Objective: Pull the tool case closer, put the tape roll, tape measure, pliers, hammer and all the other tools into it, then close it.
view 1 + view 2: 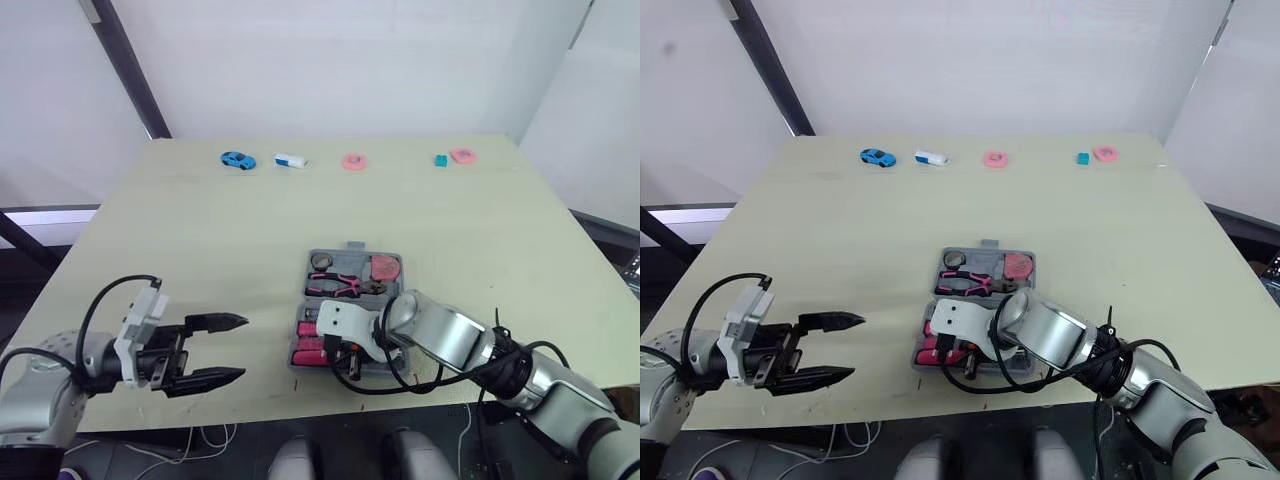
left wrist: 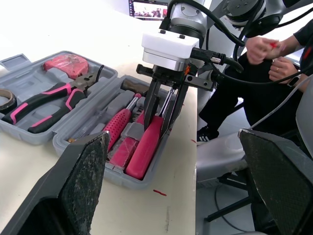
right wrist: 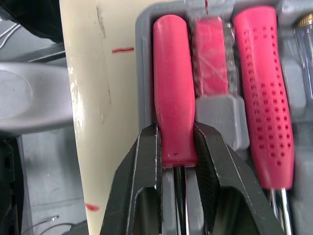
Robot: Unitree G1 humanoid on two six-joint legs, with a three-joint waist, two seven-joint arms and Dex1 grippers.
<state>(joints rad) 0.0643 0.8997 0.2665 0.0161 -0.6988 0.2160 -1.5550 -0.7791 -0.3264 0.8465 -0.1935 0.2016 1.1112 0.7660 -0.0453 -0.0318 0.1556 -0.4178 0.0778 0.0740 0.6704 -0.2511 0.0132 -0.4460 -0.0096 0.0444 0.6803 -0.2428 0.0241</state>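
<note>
Clamping smooth pink handle [image 3: 173, 112] in grey tool case [image 2: 29, 138], right end effector [image 3: 176, 133]; left end effector [image 1: 236, 348] wide

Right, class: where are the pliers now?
In the head views, at the table's front, the pliers lie in the far half of the open tool case, beside the tape roll and tape measure.

Premises are presenting as a robotics test lab. A pale table [image 1: 200, 240] is standing against plain white wall panels [image 1: 350, 60], a black strut [image 1: 130, 65] crossing them. Small props, among them a blue toy car [image 1: 237, 159] and a pink ring [image 1: 354, 161], are sitting in a row along its far edge. Red marks [image 2: 159, 192] are showing near the front edge. A person [image 2: 244, 93] is sitting alongside, a lit screen [image 2: 149, 9] glowing behind.
</note>
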